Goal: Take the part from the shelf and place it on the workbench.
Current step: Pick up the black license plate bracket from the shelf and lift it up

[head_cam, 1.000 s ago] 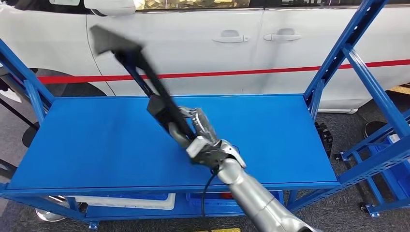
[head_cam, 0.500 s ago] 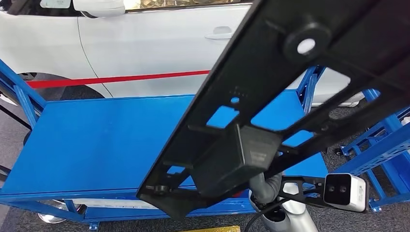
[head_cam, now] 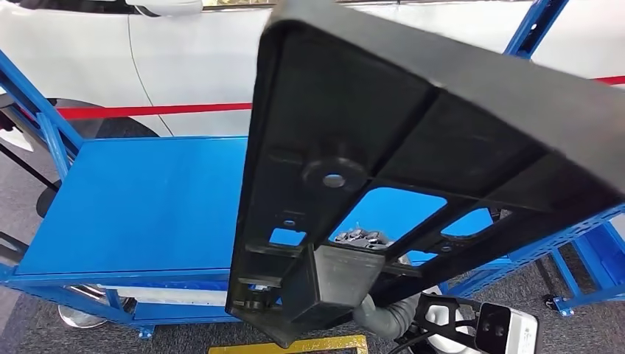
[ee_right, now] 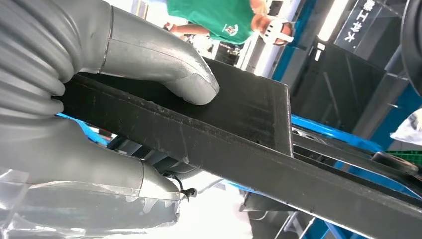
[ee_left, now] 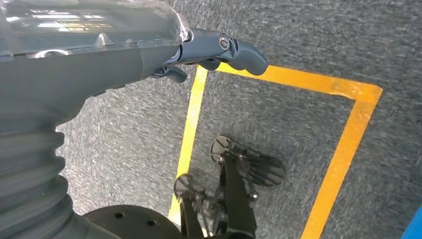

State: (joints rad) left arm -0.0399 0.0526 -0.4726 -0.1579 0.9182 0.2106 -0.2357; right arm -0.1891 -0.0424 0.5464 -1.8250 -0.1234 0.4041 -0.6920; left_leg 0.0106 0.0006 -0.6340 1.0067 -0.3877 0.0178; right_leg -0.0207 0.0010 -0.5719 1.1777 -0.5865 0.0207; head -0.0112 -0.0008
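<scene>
A big black plastic part (head_cam: 413, 125), flat with ribs and cutouts, is raised close in front of the head camera and hides much of the scene. My right hand (head_cam: 359, 237) grips its lower end; some fingers show through a cutout. In the right wrist view the thumb (ee_right: 164, 64) presses on the part's (ee_right: 239, 144) raised box-shaped block. Behind the part lies the blue shelf top (head_cam: 140, 199). My left hand (ee_left: 149, 55) hangs over the grey floor, fingers apart and holding nothing.
A white car (head_cam: 184, 59) with a red stripe stands behind the shelf. Blue racking (head_cam: 582, 251) rises at the right. Yellow floor tape (ee_left: 343, 144) marks a square below me. A person in a green shirt (ee_right: 219, 15) stands beyond the part.
My right hand has swung the black part up from over the shelf and turned it close to the head camera, where it now covers more of the view. The camera shifted slightly.
</scene>
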